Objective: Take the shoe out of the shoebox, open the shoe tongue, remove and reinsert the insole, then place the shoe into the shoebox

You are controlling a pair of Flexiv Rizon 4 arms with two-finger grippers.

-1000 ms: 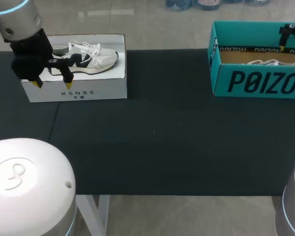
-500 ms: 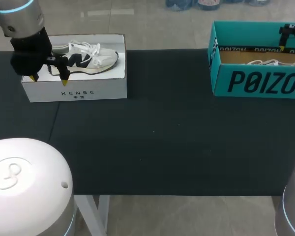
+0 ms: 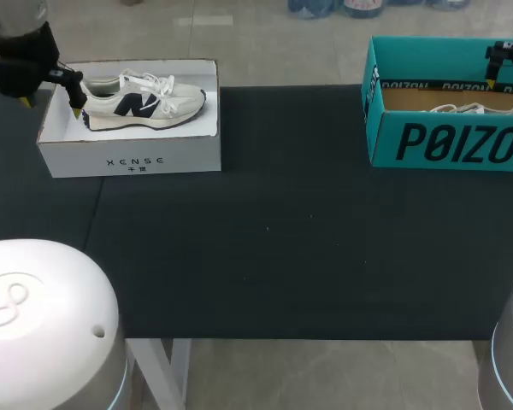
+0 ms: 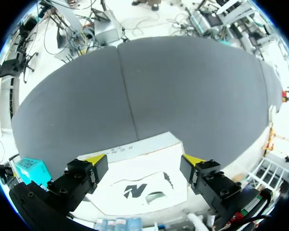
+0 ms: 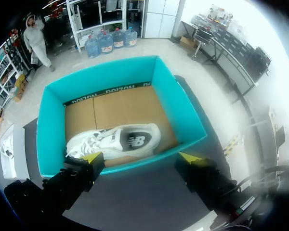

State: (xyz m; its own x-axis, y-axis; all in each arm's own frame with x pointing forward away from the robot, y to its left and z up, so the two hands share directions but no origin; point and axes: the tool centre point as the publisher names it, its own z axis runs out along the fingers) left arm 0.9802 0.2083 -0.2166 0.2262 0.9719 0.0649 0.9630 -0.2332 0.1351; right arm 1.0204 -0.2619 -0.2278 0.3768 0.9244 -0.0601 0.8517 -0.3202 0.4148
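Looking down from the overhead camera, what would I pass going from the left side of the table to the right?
left claw → white shoebox holding a white and navy shoe → bare dark table → teal shoebox

Small dark lettering stands on the white shoebox (image 3: pixel 128 161) front wall, large lettering on the teal shoebox (image 3: pixel 453 141).

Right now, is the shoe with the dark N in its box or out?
In: the shoe rests inside the open white box, untouched.
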